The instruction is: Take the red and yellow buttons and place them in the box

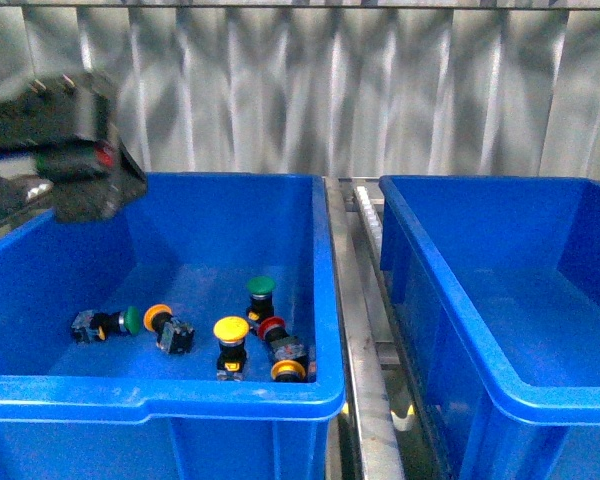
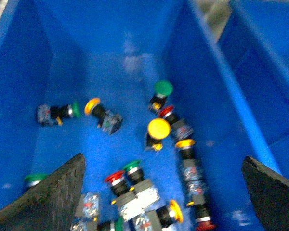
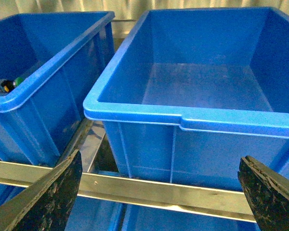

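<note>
left claw (image 2: 162, 162): fingers wide apart, empty, over left bin (image 1: 160, 397)
right claw (image 3: 160, 159): fingers apart, empty, facing box (image 3: 135, 111)
targets: yellow button (image 1: 231, 329) and red button (image 1: 271, 326), lower centre of front view, in left bin; box looks empty
risk 1: green button (image 1: 261, 287) sits close by, so a wide claw may grab it or take two at once
risk 2: round caps may slip and drop onto rail (image 1: 355, 330)

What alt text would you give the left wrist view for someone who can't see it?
Looking down into a blue bin where push buttons with red, yellow and green caps lie scattered on the floor, a yellow-capped button near the middle. The left gripper hangs open above them, its two dark fingers spread wide in the foreground, holding nothing.
</note>
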{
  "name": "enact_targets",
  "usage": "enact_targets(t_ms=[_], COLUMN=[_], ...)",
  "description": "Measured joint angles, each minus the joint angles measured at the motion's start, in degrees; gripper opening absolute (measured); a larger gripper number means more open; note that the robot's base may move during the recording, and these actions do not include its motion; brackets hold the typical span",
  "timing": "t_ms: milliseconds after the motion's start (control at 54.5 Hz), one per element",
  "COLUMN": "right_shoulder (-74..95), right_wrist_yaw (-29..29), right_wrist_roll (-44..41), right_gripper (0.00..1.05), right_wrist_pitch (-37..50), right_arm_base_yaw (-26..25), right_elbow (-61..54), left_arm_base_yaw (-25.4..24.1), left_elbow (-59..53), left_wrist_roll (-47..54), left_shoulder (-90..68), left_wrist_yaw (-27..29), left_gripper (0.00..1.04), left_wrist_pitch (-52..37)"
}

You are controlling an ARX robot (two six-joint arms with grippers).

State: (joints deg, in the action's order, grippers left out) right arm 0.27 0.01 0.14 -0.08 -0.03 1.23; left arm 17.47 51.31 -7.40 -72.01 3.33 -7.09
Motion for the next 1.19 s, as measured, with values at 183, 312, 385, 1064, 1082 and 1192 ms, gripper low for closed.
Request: enact_targets(t_ms=[183,312,385,1064,1082,1192], right_shoulder=[-0.02,-0.02,-0.02,-0.02,-0.02,-0.02], right_wrist_yaw=[0.00,0.00,0.00,0.00,0.00,0.02], right_wrist_roll=[0.00,0.02,0.00,0.00,0.00,0.00], right_gripper=[0.98,0.98,0.98,0.98,0.98,0.98], right_wrist_pitch=[0.00,0.00,0.00,0.00,0.00,0.00], right_arm_base_yaw=[0.00,0.00,0.00,0.00,0.02,0.00], right_elbow=[0.00,0.00,0.00,0.00,0.00,0.00], left_arm_base_yaw=[2.86,4.59,5.07,6.56,6.56,6.54], left_elbow=[12.90,20.00,23.06,41.11,41.57,43.63], left_wrist_roll=[-2.01,-3.54,-5.33,-8.44,-8.59,-9.68], left_shoulder=[-13.20,-20.94,-24.59,-45.42,-45.77,-47.50], left_wrist_yaw=[4.72,7.93,9.90,15.80,15.76,15.52], left_gripper=[0.97,0.97,0.97,0.97,0.97,0.97], left_wrist_pitch=[7.82,10.45,13.09,21.35,21.57,22.82])
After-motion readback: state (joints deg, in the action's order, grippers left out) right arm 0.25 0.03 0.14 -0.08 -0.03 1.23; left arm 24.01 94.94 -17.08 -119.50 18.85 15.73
